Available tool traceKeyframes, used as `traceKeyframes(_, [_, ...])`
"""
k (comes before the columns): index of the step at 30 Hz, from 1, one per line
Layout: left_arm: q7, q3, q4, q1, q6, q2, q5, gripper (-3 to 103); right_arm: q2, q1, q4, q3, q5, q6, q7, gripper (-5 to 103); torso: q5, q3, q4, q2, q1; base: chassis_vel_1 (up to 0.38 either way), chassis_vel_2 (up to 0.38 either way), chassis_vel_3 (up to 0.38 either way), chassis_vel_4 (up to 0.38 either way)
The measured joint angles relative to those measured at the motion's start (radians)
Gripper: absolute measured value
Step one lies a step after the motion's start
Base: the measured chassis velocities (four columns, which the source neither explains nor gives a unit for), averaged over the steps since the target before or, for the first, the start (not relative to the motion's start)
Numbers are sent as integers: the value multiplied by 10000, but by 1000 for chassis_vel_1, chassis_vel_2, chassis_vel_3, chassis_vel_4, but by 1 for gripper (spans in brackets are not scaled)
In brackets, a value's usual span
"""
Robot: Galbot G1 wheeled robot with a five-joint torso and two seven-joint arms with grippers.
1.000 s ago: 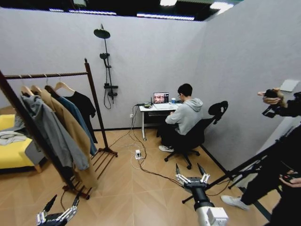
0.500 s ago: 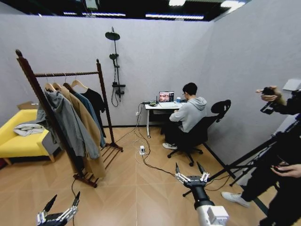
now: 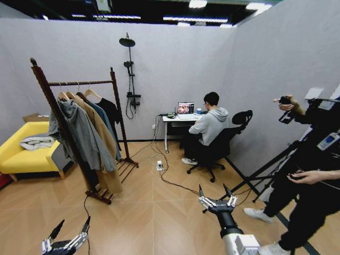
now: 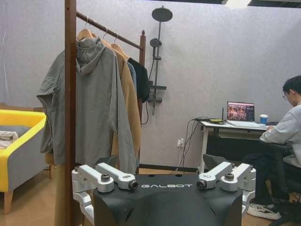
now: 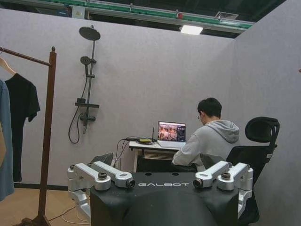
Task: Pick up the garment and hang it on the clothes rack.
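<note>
The view has swung — the clothes rack (image 3: pixel 79 133) now sits farther off, the garment (image 3: pixel 110 112) already hanging there; the left gripper (image 3: pixel 67 237) and the right gripper (image 3: pixel 215 197) hover spread, empty.

Garment (image 3: pixel 111 112): black. Clothes rack (image 3: pixel 119 115): dark reddish-brown. Beside garment: tan coat (image 3: pixel 102 139), grey hoodie (image 3: pixel 79 134). Sofa (image 3: pixel 24 155), beyond left gripper (image 3: pixel 68 235): yellow.

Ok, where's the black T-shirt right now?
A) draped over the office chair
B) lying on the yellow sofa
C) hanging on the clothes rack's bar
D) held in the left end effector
C: the black T-shirt hangs from the bar of the clothes rack, at the far end, behind the other garments.
</note>
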Motion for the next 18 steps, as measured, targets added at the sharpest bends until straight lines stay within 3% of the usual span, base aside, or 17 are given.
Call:
traceKeyframes(12, [0,0,-1,-1,0,0,0,100,-47,-270,148,278,210,-1,-436,100,-1,3,-1,-5,8,16,-13,-14,19])
traceKeyframes(16, [0,0,0,0,0,0,0,100,-44,-301,168,483,740,-288,-690,100,-1,2,-1,-3,6,0,0,0,0])
traceKeyframes(18, [0,0,-1,0,0,0,0,100,-53,-239,121,682,1273,-793,-848,100,-1,2,-1,-3,5,0,0,0,0])
